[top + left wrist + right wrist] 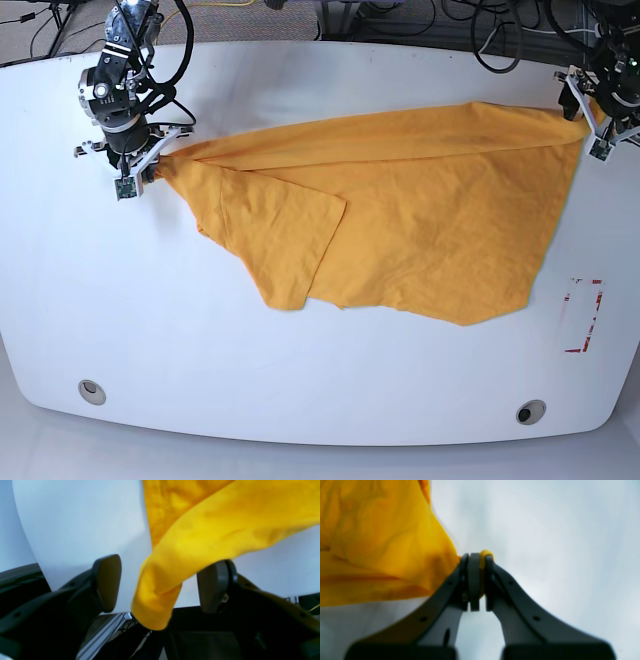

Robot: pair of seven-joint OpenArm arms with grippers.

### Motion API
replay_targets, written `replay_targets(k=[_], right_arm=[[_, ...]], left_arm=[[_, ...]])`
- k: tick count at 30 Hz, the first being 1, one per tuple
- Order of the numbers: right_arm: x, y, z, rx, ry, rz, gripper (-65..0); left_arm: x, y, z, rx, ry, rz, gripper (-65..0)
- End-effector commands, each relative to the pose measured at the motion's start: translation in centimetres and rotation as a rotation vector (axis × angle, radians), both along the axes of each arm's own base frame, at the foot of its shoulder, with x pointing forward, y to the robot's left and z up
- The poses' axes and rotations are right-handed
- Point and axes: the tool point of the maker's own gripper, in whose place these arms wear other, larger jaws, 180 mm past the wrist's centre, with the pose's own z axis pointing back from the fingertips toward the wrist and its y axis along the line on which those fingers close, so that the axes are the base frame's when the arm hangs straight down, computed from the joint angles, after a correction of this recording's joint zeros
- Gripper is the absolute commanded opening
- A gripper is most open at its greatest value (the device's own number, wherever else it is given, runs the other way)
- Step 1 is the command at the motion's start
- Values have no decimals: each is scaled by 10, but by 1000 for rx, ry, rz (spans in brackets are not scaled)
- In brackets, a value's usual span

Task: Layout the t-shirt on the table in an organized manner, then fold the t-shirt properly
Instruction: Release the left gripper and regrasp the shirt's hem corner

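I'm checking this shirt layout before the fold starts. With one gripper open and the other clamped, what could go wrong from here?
1. The left gripper is open around a shirt corner that lies loose between its jaws; withdrawing could snag and drag it.
2. The right gripper clamps the opposite corner, so any pull may skew the shirt across the table.
3. One sleeve lies folded over the body, so folding now would likely trap that crease.

Black cables (500,35) lay tangled on the grey floor (300,15) beyond the far edge, spreading between the two pincers and bunching thickest toward the left pincer's side.
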Motion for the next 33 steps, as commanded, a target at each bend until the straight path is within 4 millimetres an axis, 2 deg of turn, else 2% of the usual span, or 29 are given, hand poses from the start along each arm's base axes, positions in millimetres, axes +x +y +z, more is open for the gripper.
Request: replay_targets(k=[1, 11, 21, 25, 33], right_arm=[[9, -2, 12, -10, -49, 2, -650], [11, -1, 13, -8, -53, 3, -650], [15, -1, 17, -8, -67, 5, -650], [18, 0, 19, -7, -75, 5, -650], [20, 0, 20, -6, -80, 5, -650]], left_arm=[[7, 3, 11, 20, -33, -8, -204], [35, -3, 43, -65, -119, 5, -204], [58, -32, 66, -239, -169, -102, -204], [78, -26, 87, -231, -259, -90, -204], [124, -19, 111, -217, -361, -80, -200]])
